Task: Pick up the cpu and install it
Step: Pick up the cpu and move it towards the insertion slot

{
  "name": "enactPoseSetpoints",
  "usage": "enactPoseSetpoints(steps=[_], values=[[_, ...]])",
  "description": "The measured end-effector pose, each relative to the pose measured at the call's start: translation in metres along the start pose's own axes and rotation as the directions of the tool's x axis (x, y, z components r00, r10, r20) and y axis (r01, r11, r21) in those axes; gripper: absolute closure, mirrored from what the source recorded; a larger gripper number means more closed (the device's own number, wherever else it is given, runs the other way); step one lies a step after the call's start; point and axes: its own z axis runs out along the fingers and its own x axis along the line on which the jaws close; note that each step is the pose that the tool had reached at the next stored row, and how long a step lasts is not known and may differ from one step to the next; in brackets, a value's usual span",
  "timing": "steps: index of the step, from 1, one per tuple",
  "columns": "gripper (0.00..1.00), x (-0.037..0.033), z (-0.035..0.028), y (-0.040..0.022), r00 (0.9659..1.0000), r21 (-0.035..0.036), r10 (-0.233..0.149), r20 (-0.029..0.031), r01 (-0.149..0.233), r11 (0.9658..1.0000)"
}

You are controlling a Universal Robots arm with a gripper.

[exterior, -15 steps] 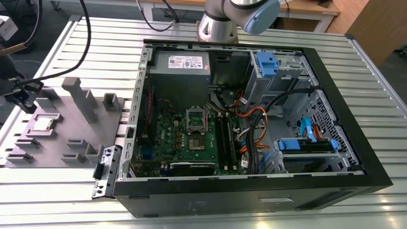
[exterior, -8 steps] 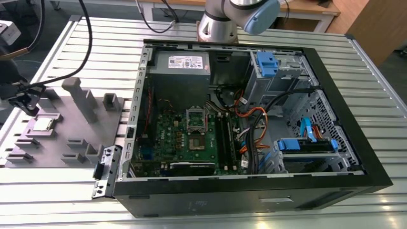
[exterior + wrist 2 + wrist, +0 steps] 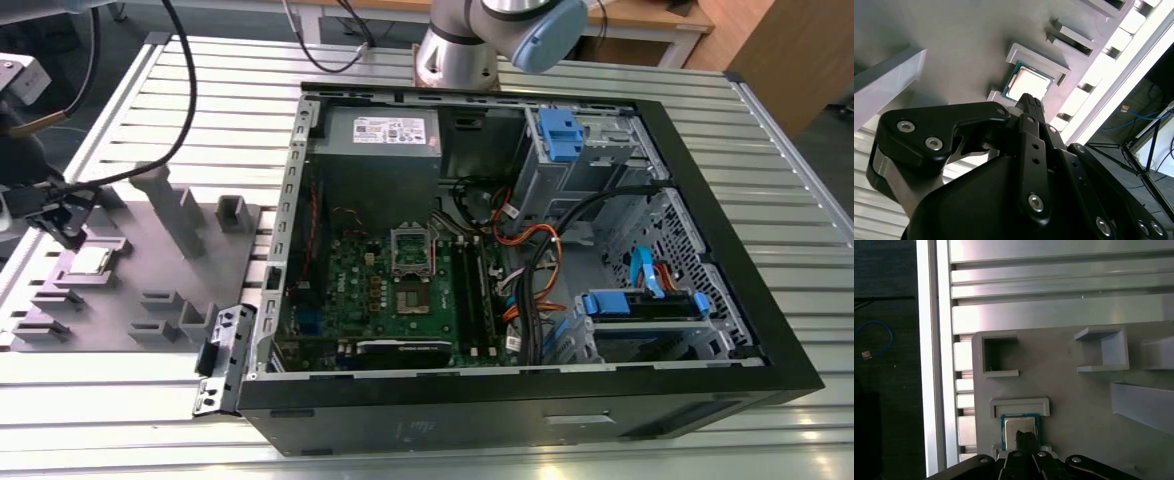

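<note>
We see bright, even light; glare whitens the bench [image 3: 120, 420] slats at six o'clock in the exterior view; the computer case [image 3: 534, 420] interior lies shadowed.

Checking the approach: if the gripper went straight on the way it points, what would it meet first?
Most likely the cpu, lying in its pocket of the grey tray; in both wrist views the gripper points at it. The gap between them is unclear.
</note>
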Motion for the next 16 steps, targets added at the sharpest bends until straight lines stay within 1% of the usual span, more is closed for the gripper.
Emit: enactPoseSetpoints(steps=[7,16], values=[[0.89,0.0,0.0073,-0.0003,1.0,0.0014,0.0,0.0001,0.0,1.0],[0.89,0.0,0.0076,-0.0003,1.0,0.0018,0.0,0.0001,0.0,1.0]])
